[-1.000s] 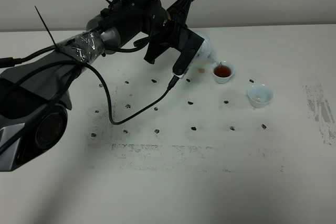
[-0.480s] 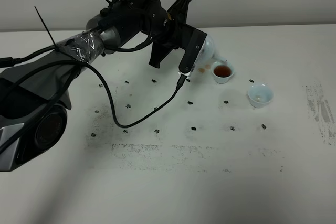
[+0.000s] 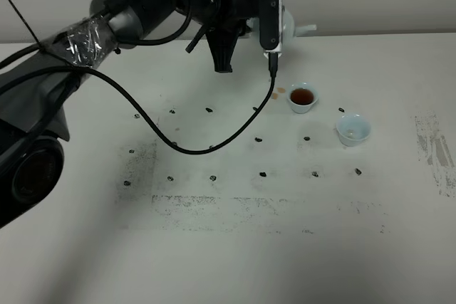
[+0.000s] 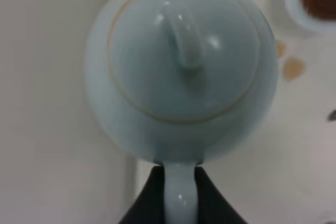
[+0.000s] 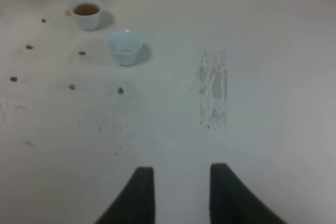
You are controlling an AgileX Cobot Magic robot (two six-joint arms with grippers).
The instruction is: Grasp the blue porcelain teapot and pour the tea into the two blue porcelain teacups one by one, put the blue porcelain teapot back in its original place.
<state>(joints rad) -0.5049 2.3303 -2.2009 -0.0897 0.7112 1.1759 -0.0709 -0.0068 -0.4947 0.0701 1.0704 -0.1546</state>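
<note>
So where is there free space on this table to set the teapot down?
Bare: the wide front of the table, below the dark marks, and the strip between empty teacup and scuffed patch. Crowded: around the filled teacup, the spilled drops, and the hanging cable.

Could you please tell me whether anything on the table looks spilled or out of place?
Yes: small orange-brown drops of tea lie on the table beside the filled teacup, outside its rim, so some of the pour missed. The second teacup shows no dark tea.
</note>
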